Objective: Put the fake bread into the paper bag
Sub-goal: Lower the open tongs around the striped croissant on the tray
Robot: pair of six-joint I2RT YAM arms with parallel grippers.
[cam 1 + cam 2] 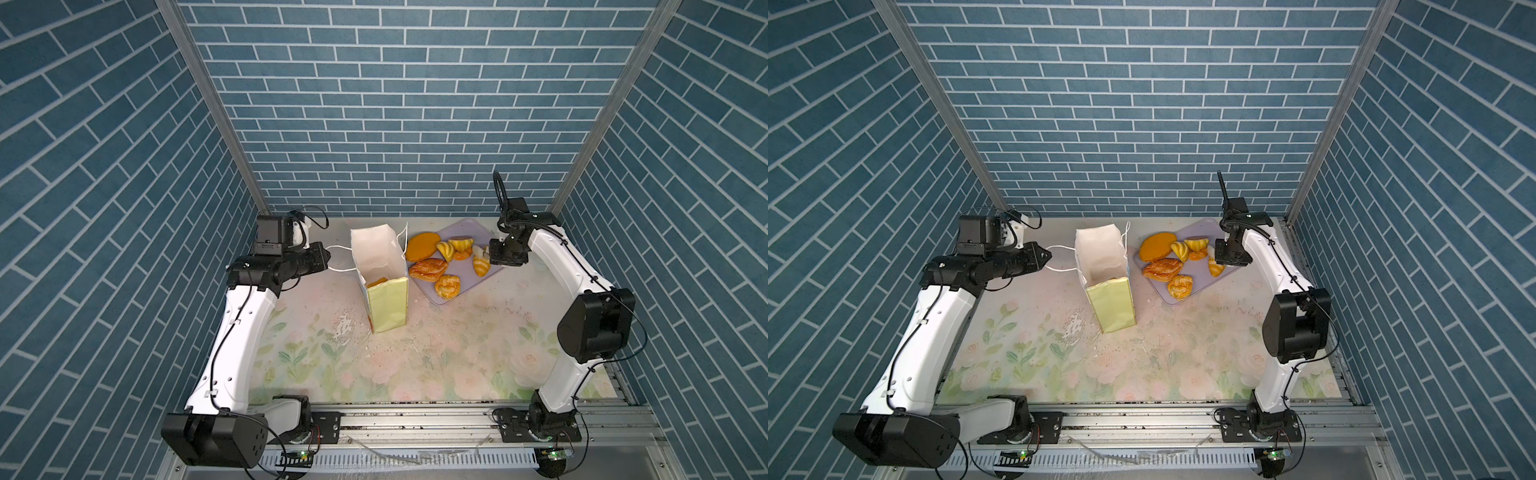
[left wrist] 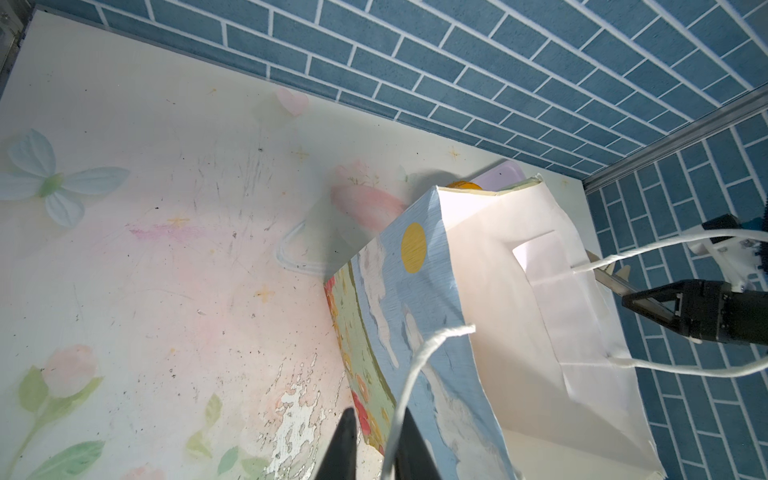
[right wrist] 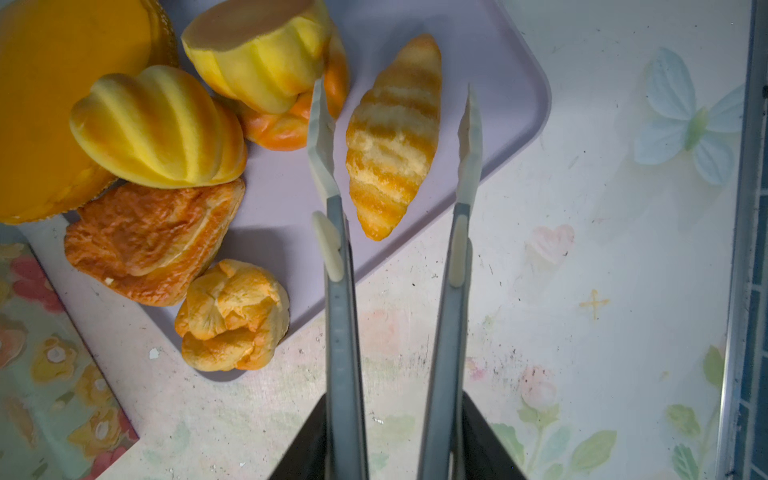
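The paper bag (image 1: 380,266) (image 1: 1104,262) (image 2: 519,291) stands upright and open at mid-table, with an orange piece of fake bread (image 1: 377,282) inside. My left gripper (image 1: 326,259) (image 2: 379,415) is shut on the bag's white cord handle (image 2: 415,365). More fake bread lies on the lilac tray (image 1: 478,286) (image 3: 490,62): a round bun (image 1: 422,246) (image 3: 50,104), a scalloped roll (image 3: 158,129), a flaky brown pastry (image 3: 149,241), a knotted roll (image 3: 232,316). My right gripper (image 1: 503,253) (image 3: 392,409) is shut on grey tongs (image 3: 328,174). Their spread tips straddle a striped croissant (image 3: 392,133) without touching it.
The tray sits just right of the bag, near the back brick wall (image 1: 395,124). The bag's other handle (image 1: 402,241) sticks up on the tray side. The worn floral tabletop (image 1: 415,353) runs forward to a metal rail (image 1: 415,419).
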